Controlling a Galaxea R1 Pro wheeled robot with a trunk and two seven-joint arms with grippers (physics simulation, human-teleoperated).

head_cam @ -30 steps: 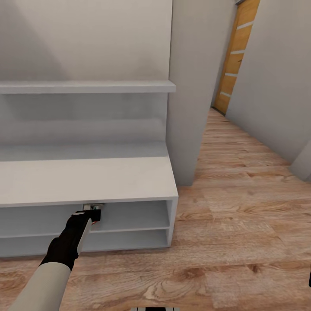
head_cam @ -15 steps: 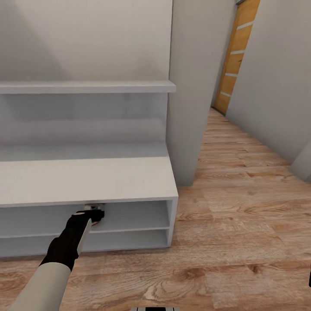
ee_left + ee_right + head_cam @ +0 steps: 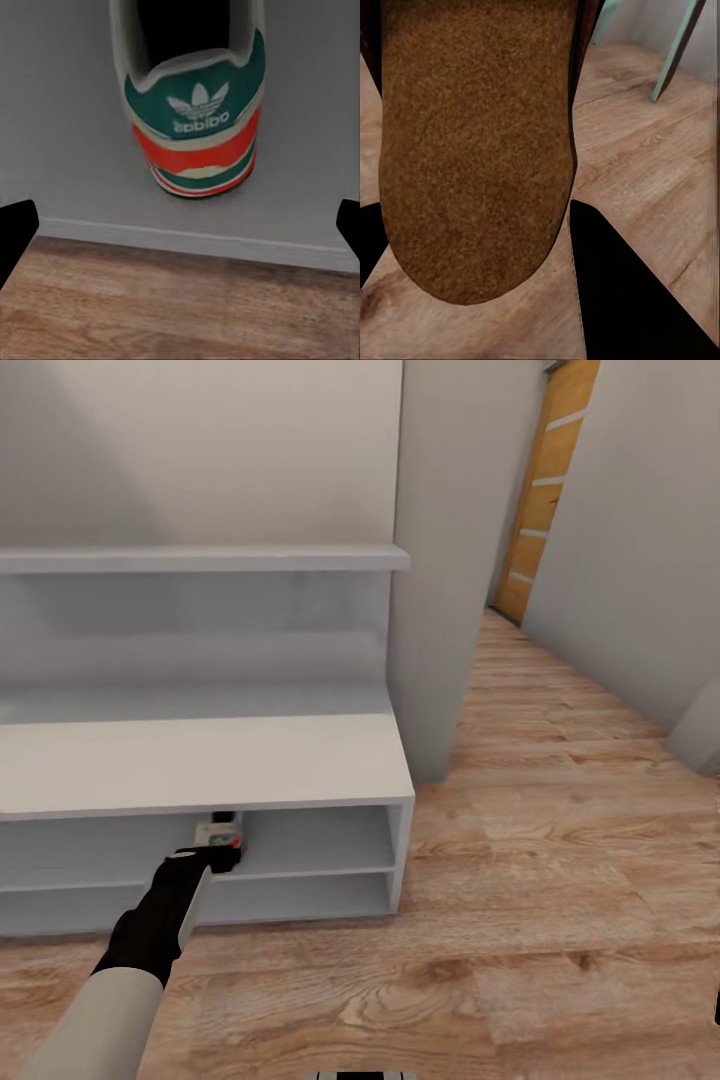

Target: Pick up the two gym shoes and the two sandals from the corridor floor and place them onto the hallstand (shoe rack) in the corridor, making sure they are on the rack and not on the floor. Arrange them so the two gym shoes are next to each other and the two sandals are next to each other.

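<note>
Gym shoe (image 3: pixel 193 105) sits heel-out on hallstand's (image 3: pixel 200 760) upper shelf; brown-soled sandal (image 3: pixel 472 142), apparently gripped, above floor (image 3: pixel 645 165).

Gym shoe (image 3: pixel 222 830) under low hallstand (image 3: pixel 200 765) top

The white hallstand (image 3: pixel 200 765) stands on the wood-plank corridor floor (image 3: pixel 560 920); a gym shoe (image 3: pixel 222 834) sits on its upper shelf, heel toward 6 o'clock.

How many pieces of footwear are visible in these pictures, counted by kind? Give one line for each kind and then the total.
Gym shoes: 1, the gym shoe standing on the hallstand shelf.
Sandals: 1, the sandal seen sole-on between the right gripper's fingers.
Total: 2
</note>
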